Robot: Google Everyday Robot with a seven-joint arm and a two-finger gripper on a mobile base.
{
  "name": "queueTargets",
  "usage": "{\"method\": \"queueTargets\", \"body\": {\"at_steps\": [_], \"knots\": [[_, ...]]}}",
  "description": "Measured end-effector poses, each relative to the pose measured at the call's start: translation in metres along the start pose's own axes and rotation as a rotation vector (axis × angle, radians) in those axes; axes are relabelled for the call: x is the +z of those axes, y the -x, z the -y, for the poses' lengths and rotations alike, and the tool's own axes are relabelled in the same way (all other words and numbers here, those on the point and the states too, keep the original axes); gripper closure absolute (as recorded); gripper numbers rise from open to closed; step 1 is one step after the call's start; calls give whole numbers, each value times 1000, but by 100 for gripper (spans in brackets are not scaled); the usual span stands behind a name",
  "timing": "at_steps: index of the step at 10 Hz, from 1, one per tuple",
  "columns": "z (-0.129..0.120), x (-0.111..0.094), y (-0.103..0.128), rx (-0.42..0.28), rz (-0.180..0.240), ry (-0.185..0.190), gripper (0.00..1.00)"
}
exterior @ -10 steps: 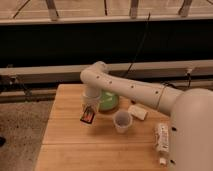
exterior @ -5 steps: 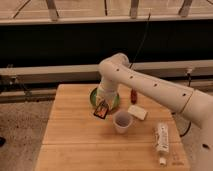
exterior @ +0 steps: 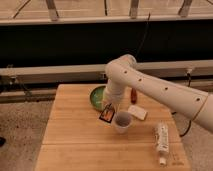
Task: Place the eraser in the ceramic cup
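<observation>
1. The white arm (exterior: pixel 150 87) is reaching in from 3 o'clock and bending down over the middle of the wooden counter (exterior: pixel 70 145).
2. The hand (exterior: pixel 108 111) is hanging at the arm's lower end, just in front of the green bowl (exterior: pixel 97 96) and just beside the cup (exterior: pixel 122 121), at about 10 o'clock from it.
3. The hand is empty, with its fingers closed.
4. The hand's tip, dark with orange-red markings, is hanging tilted, with its lower end pointing toward 7 o'clock, and it is sitting outside the cup, close to the rim on that 10 o'clock side.
5. The hand's tip is clear of the counter.
6. The white cup is standing upright near the counter's centre, with its mouth facing up.
7. A cream block (exterior: pixel 137 112) is lying at 2 o'clock from the cup, near it but apart.
8. A small red item (exterior: pixel 133 95) is lying at 1 o'clock from the cup, partly behind the arm.
9. A white tube (exterior: pixel 161 141) is lying at 4 o'clock from the cup, well apart, running toward the counter's front edge.
</observation>
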Motion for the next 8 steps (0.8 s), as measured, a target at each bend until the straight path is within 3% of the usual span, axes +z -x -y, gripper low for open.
{"method": "queueTargets", "body": {"at_steps": [2, 6, 8], "knots": [[-16, 8, 2, 29, 4, 7, 91], [-58, 9, -6, 127, -6, -4, 49], [-64, 8, -8, 148, -8, -8, 32]]}}
